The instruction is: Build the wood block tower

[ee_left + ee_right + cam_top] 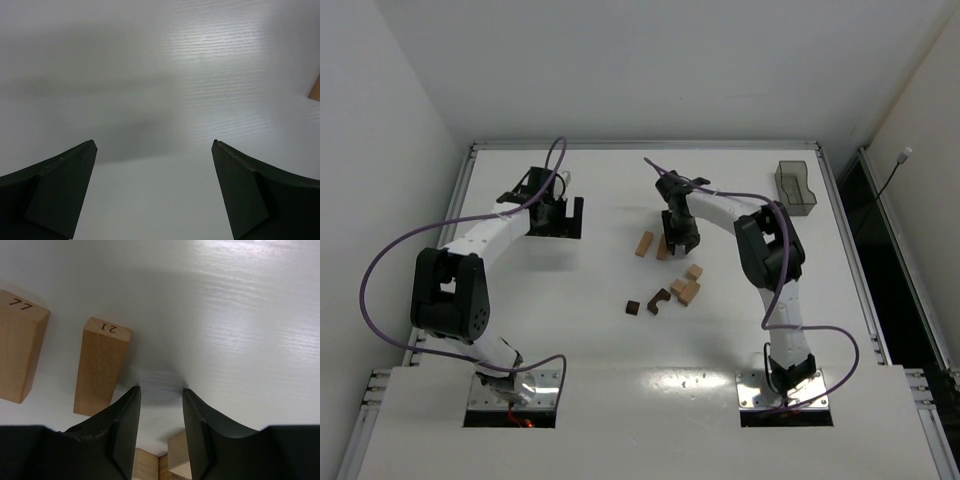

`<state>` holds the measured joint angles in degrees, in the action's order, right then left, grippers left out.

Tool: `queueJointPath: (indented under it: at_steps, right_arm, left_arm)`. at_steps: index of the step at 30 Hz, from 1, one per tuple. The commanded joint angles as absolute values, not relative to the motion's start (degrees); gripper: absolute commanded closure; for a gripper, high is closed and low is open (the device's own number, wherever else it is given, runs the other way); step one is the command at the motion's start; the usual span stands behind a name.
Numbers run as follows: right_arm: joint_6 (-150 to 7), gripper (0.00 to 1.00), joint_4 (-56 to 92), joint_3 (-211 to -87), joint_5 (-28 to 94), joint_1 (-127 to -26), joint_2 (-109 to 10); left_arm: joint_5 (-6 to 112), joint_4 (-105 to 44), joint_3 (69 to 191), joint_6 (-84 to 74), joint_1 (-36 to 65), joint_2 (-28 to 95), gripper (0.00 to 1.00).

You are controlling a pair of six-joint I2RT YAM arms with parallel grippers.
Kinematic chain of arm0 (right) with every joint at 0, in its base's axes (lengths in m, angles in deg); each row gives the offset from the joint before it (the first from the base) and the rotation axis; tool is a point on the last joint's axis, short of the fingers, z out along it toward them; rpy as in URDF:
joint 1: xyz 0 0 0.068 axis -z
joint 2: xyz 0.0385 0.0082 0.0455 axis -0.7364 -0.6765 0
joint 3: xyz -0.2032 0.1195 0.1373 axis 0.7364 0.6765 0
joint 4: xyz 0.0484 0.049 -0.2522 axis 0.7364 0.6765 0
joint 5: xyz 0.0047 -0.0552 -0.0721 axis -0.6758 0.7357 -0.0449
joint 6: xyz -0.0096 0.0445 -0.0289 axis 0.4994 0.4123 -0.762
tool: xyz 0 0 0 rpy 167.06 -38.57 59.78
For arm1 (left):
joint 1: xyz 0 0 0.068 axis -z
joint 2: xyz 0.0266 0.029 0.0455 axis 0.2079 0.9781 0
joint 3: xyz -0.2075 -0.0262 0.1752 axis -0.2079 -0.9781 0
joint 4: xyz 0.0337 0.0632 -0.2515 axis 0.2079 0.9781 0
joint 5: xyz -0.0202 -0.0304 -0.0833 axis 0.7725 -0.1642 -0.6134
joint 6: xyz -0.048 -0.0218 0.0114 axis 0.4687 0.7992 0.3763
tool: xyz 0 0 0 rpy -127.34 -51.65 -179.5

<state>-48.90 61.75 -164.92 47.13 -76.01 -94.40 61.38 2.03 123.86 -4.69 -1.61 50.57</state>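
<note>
Seven or so little wooden blocks [686, 292] lie loose around the middle of the table [570, 340]. None are stacked, so no tower is standing. Three tan ones bunch up touching each other, with a dark arch [659, 300] and a dark cube [632, 307] just to the left of them. (woodnerd)

And the grippers? (jay_k)

The right gripper [672, 248] points down by two more tan blocks a bit farther back. On its wrist cam the jaws stand slightly apart with only bare table between their tips, so it's gripping nothing. The block marked 21 [101, 365] lies right beside one finger [125, 425], though I can't tell if they touch. The block marked 77 [20, 360] lies alongside it with a gap between. The left gripper [560, 218] is well off on the left side of the table. Its jaws are spread wide over bare table and it's holding nothing either. A grey see-through tray [797, 187] sits in the far right corner, well apart from it all. (woodnerd)
</note>
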Motion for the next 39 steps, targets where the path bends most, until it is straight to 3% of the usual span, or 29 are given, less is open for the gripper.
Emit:
queueJointPath:
  at_steps: [1, 21, 39]
  right_arm:
    - [-47.79, 0.64, 61.65, -167.92, 47.15, -75.82, -95.84]
    - [-47.79, 0.55, 62.17, -171.97, 44.34, -75.82, -99.27]
    - [-48.32, 0.54, 62.17, -175.22, 41.62, -75.82, -101.38]
  left_arm:
    - [61.89, 1.74, 125.89, -3.98, -1.89, 50.9, 0.0]
    - [61.89, 1.74, 125.89, -3.98, -1.89, 51.95, 0.0]
    - [61.89, 1.74, 125.89, -3.98, -1.89, 53.0, 0.0]
